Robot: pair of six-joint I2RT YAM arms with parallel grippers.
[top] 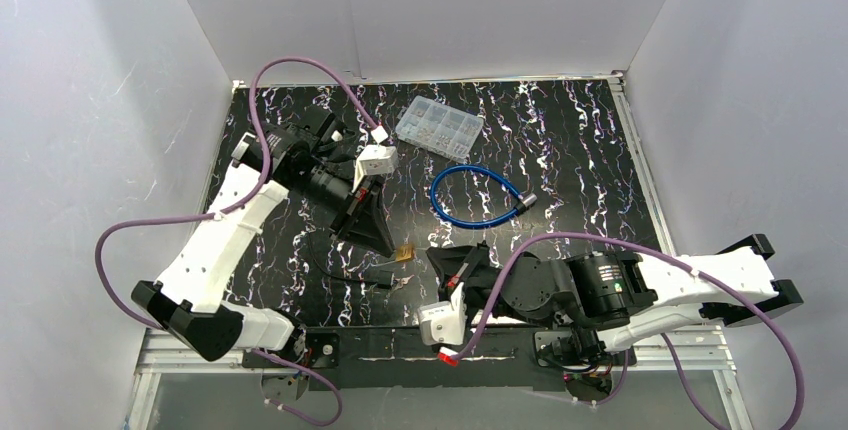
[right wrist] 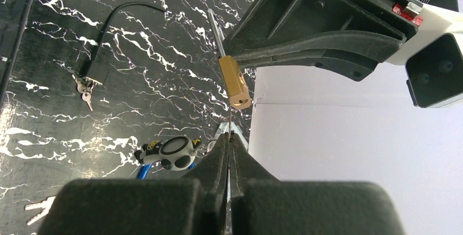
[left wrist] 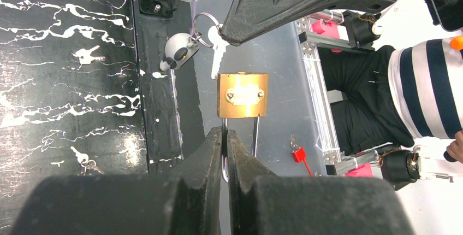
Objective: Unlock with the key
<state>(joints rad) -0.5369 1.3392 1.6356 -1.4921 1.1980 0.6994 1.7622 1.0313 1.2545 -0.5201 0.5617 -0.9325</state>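
The padlock [left wrist: 243, 95] is clamped by its shackle [left wrist: 255, 134] in the closed left gripper [left wrist: 225, 134]. The key [left wrist: 217, 59], pinched in the closed right gripper [right wrist: 229, 136], is held just beside the padlock. Lining it up for insertion is judged the next move.

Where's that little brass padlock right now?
In the left wrist view, the padlock is mid-frame, held by its loop in the left claw, just below the key that the right claw grips.

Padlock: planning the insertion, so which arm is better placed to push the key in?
Right: the right gripper grips the key, its tip by the padlock; the left gripper only clamps its shackle.
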